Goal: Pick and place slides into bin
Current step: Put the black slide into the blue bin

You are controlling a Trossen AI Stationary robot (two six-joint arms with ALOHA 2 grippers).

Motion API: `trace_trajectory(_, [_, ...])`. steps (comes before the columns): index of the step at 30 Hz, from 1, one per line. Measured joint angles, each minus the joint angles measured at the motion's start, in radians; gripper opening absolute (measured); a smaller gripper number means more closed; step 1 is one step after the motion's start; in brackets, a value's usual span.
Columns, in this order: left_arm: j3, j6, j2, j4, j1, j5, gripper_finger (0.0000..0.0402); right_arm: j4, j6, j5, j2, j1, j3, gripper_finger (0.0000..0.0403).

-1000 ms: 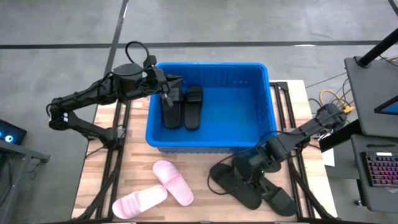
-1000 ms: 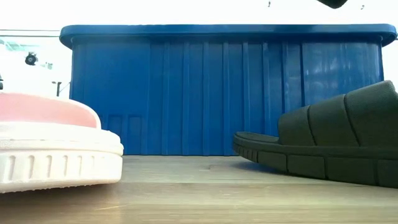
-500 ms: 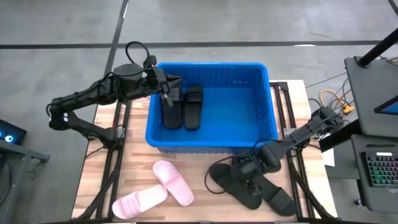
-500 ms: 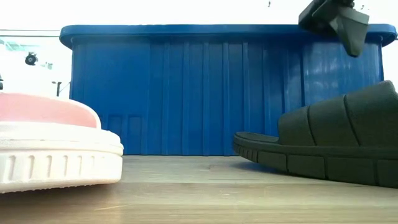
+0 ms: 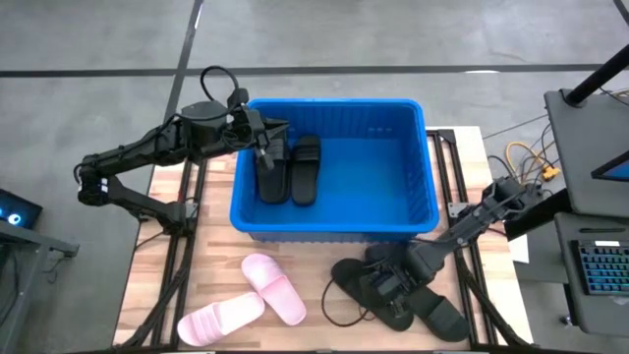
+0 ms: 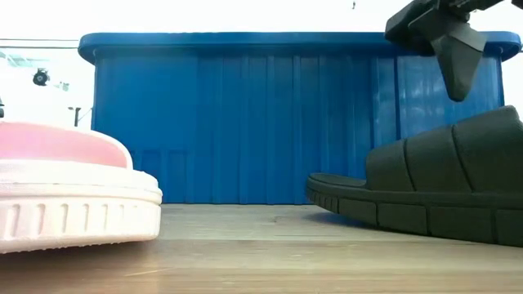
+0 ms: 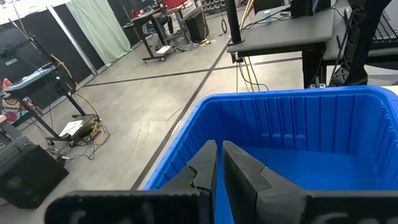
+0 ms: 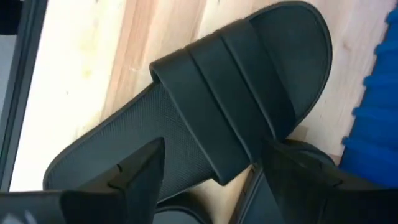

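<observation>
Legible text, labels, brands, numbers, signs: none in any view. The bin (image 5: 334, 214), the slides (image 5: 305, 167) and the table (image 5: 221, 265) bear no readable marking.

The right gripper (image 5: 383, 288), jaws spread wide, hangs just above a black slide (image 8: 211, 124) whose strap sits between its fingers. Just behind it the bin (image 5: 334, 224) wall blocks the way. To its side the table (image 5: 324, 258) is bare until the pink slides (image 5: 273, 287). The left gripper (image 5: 263, 147), closed, is held high above the bin and its two black slides (image 5: 290, 169).
</observation>
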Motion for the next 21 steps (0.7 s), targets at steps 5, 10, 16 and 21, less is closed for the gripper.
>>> trace_trajectory(5, [0.000,0.000,0.000,0.000,0.000,0.000,0.0011,0.006,-0.001,0.011,0.003,0.024,0.000,0.0243])
trace_trajectory(10, [0.000,-0.001,0.001,0.000,0.000,0.000,0.0011,0.042,-0.010,0.144,0.003,0.070,-0.006,0.0242])
trace_trajectory(16, [0.000,-0.001,0.003,-0.001,0.000,0.000,0.0011,0.086,-0.033,0.243,0.003,0.122,-0.018,0.0242])
trace_trajectory(21, [0.000,-0.002,0.003,-0.001,0.000,0.000,0.0011,0.198,-0.031,0.243,0.003,0.162,-0.085,0.0246])
